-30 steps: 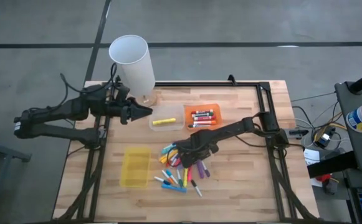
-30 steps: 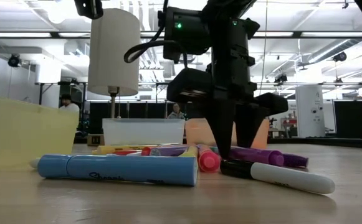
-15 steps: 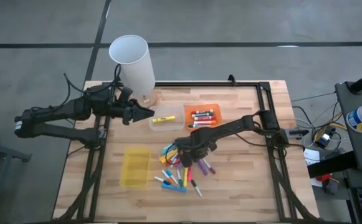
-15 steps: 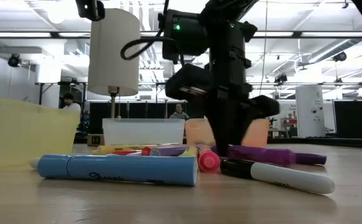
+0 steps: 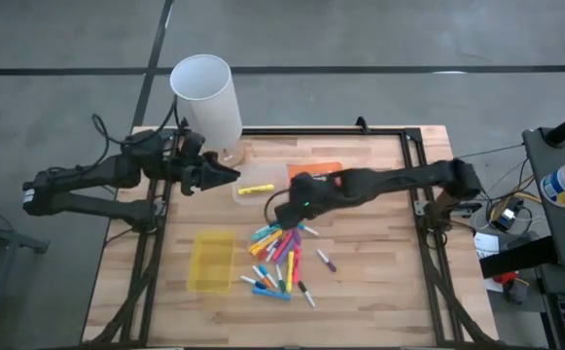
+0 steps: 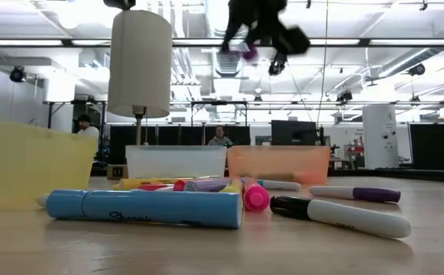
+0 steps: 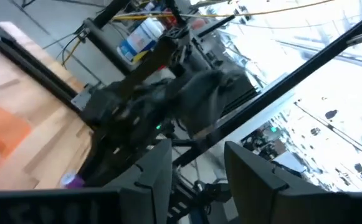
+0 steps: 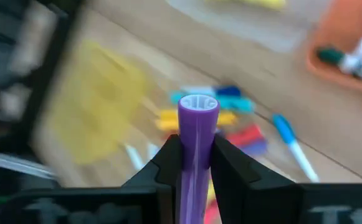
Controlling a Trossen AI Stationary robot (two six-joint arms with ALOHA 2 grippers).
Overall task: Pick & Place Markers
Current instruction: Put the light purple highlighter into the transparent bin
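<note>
We see the right tool [image 8: 195, 163] clamped on a purple marker [image 8: 197, 134], held well above the wooden surface [image 5: 379, 262], in front of the clear and orange trays [image 5: 323, 171]. Below it, the loose markers [image 5: 277, 255] lie scattered mid-surface, beside the yellow tray [image 5: 210, 261]; one purple marker [image 5: 327, 260] lies a little apart from them. A yellow marker [image 5: 256, 189] rests in the clear tray [image 5: 279, 176]. The left tool [image 5: 226, 172] hovers beside the clear tray, near the white lamp [image 5: 207, 97], its fingers [image 7: 152, 168] apart and holding nothing.
</note>
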